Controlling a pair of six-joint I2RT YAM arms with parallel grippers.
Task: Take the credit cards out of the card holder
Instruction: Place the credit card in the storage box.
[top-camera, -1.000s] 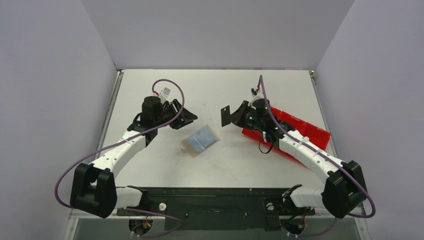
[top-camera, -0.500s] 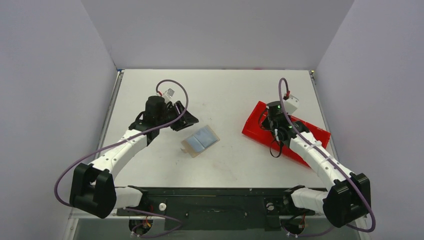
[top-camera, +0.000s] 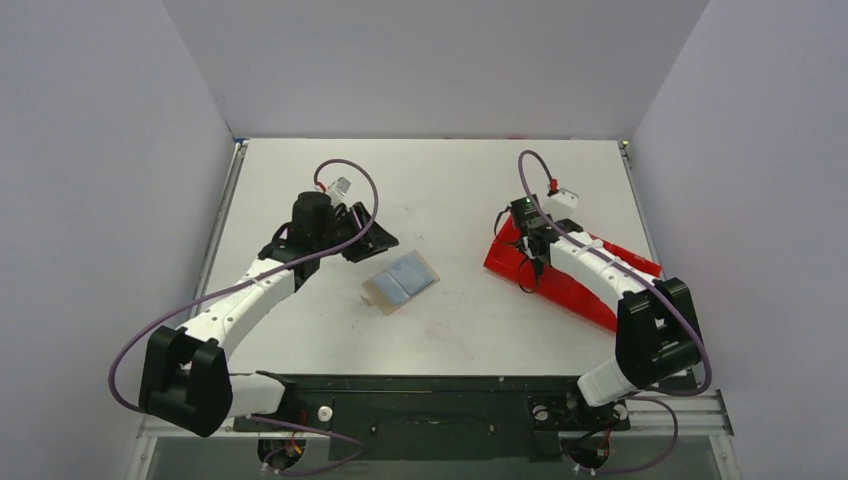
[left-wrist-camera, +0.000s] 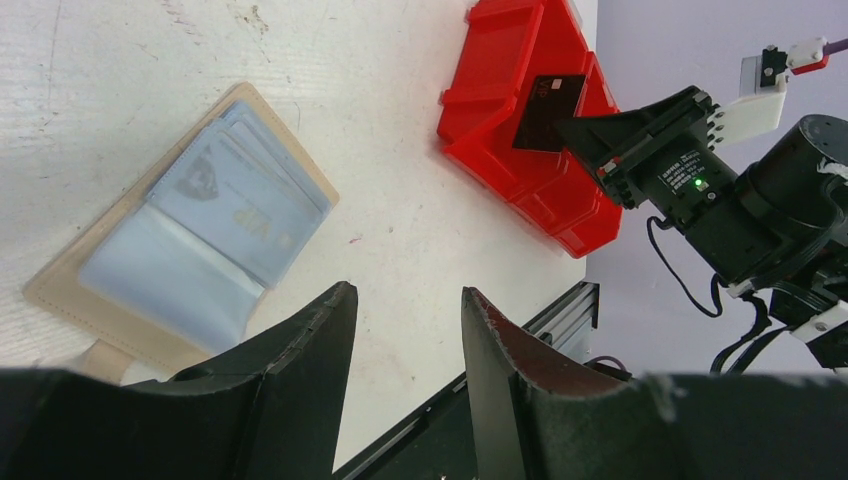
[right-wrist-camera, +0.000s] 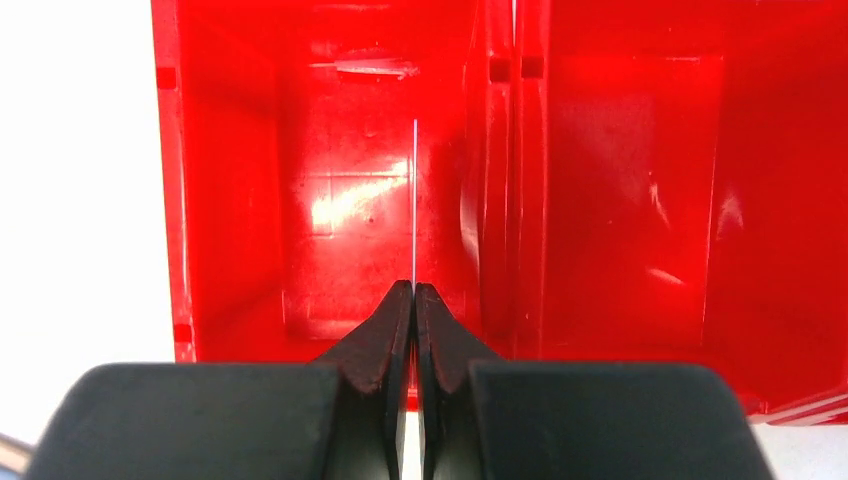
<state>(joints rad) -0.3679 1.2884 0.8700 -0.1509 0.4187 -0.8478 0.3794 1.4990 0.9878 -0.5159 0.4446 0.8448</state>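
**One card over the tray, the holder looking empty**

Nearest the arm bases, the card holder (top-camera: 400, 282) lies flat and open on the table (top-camera: 450, 180), tan cover down and clear sleeves facing up. And there's no work left in it that I can see: the left wrist view shows those bluish sleeves looking empty.

Just beyond it, the left gripper (left-wrist-camera: 405, 295) hangs over the table beside the holder's far edge with its fingers partly open and nothing between them. It touches neither holder nor card.

Across to the far right, here's the action. The right gripper (right-wrist-camera: 414, 290) has its fingers pinched together on a dark card (left-wrist-camera: 548, 112), held on edge so its own camera sees only a thin bright line. It hangs above the left compartment of the red tray (right-wrist-camera: 600, 200), and that compartment looks bare underneath.

So by my reading, one card is out and about to be dropped. The release comes next.
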